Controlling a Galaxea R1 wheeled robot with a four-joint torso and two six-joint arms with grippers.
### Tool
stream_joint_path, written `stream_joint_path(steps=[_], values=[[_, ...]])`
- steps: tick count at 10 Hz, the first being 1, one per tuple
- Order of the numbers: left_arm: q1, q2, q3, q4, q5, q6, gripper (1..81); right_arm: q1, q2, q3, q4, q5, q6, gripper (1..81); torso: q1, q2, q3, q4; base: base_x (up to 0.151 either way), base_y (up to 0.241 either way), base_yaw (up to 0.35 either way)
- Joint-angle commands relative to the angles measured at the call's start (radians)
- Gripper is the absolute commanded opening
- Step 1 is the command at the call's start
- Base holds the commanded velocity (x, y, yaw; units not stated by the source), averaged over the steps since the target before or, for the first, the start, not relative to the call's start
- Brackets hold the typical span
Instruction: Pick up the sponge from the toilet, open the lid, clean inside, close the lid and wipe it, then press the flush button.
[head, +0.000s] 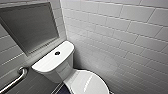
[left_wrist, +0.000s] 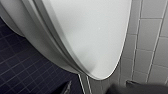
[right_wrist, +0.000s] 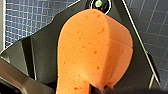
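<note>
The white toilet (head: 53, 62) stands in a tiled corner, with the dark round flush button (head: 57, 53) in the middle of its tank top. The glossy oval lid (head: 87, 83) is down over the bowl. In the left wrist view the lid (left_wrist: 92, 32) is close below my left gripper (left_wrist: 96, 90), which is open with nothing in it. My right gripper (right_wrist: 98, 88) is shut on the orange sponge (right_wrist: 92, 50), which bulges large and squeezed in front of the dark robot base.
A metal grab bar (head: 16, 80) runs along the wall to the left of the tank. A grey recessed panel (head: 30, 25) sits above the tank. White wall tiles (head: 125, 37) close in on the right. Dark floor tiles (left_wrist: 22, 67) lie beside the bowl.
</note>
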Motion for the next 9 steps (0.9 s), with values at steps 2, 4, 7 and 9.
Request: stream_joint_path(steps=[2, 4, 7, 9], values=[[-0.095, 0.098, -0.105, 0.040, 0.079, 0.007, 81.1, 0.009, -0.026, 0.005, -0.007, -0.067, 0.002, 1.0, 0.000, 0.000, 0.000, 0.000, 0.000, 0.000, 0.000], [-0.098, 0.150, -0.178, 0.057, 0.100, 0.005, 81.1, 0.012, -0.029, 0.004, -0.007, -0.069, 0.003, 1.0, 0.000, 0.000, 0.000, 0.000, 0.000, 0.000, 0.000], [-0.116, 0.177, -0.206, 0.047, 0.102, 0.005, 81.1, 0.017, -0.026, 0.004, -0.006, -0.069, 0.003, 1.0, 0.000, 0.000, 0.000, 0.000, 0.000, 0.000, 0.000], [-0.131, 0.194, -0.209, 0.043, 0.110, 0.002, 81.1, 0.017, -0.024, 0.004, -0.007, -0.070, 0.005, 1.0, 0.000, 0.000, 0.000, 0.000, 0.000, 0.000, 0.000]])
